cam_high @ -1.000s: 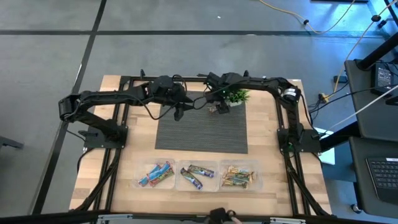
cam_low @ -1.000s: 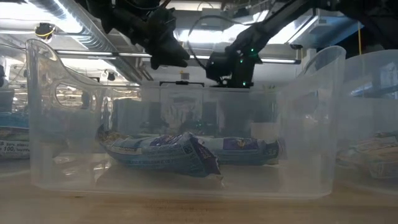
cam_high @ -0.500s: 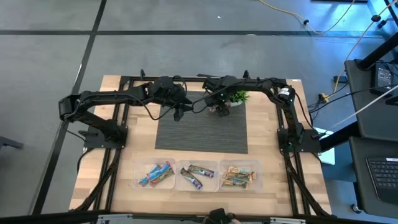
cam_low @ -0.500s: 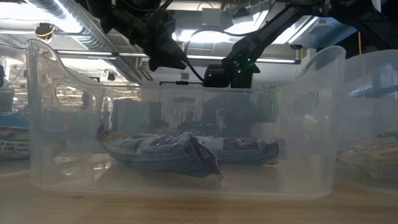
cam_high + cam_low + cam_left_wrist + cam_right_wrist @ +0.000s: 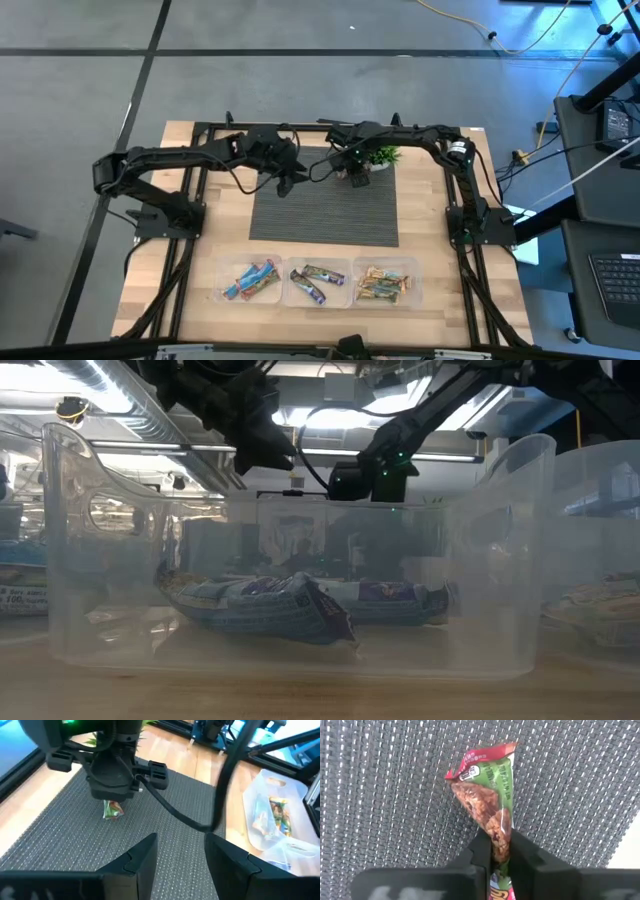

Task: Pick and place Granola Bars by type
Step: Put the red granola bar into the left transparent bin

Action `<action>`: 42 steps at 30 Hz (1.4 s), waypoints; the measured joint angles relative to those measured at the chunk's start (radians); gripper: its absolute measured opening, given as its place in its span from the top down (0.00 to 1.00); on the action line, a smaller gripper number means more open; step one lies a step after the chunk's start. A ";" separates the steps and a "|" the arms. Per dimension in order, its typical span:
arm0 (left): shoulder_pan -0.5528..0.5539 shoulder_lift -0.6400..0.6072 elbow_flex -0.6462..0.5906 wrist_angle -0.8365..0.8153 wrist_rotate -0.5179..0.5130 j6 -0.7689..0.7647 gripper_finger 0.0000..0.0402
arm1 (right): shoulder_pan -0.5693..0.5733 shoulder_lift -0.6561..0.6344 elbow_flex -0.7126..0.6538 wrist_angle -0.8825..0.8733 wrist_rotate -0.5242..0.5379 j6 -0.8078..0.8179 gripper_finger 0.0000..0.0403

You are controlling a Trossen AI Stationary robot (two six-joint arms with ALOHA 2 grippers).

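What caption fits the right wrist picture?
Right pincer shut on a green-and-red granola bar above the grey woven mat.

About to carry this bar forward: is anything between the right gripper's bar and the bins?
Nothing visible. The right gripper, jaws shut on the green-and-red wrapped granola bar, hangs over the grey woven mat; only open mat lies between it and the three clear plastic bins. The left gripper is off to the side.

We see a green-and-red bar point(image 5: 490, 800) with brown print, on a grey woven mat point(image 5: 380, 795); table point(image 5: 215, 235) pale wood.
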 joint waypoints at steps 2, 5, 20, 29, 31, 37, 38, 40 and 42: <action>0.007 -0.025 0.000 -0.022 0.001 -0.005 0.61 | 0.000 -0.006 0.000 -0.007 0.000 0.000 0.89; 0.023 -0.071 0.000 -0.068 0.001 0.026 0.61 | 0.000 -0.025 0.022 -0.038 0.000 0.009 0.89; 0.081 -0.418 -0.259 0.210 -0.006 0.103 0.61 | 0.014 -0.173 0.373 0.188 -0.631 0.443 0.88; 0.081 -0.452 -0.405 0.425 0.024 0.031 0.61 | 0.119 -0.175 0.417 0.552 -0.664 0.586 0.88; 0.081 -0.453 -0.405 0.416 0.023 0.031 0.61 | 0.145 -0.175 0.417 0.601 -0.639 0.605 0.88; 0.081 -0.452 -0.405 0.416 0.051 0.031 0.60 | 0.228 -0.174 0.416 0.634 -0.433 0.565 0.88; 0.081 -0.452 -0.405 0.416 0.063 0.031 0.59 | 0.238 -0.174 0.416 0.638 -0.403 0.558 0.88; 0.081 -0.452 -0.405 0.419 0.092 0.031 0.57 | 0.253 -0.174 0.416 0.638 -0.351 0.558 0.88; 0.079 -0.452 -0.405 0.435 0.113 0.031 0.53 | 0.264 -0.174 0.416 0.633 -0.319 0.559 0.88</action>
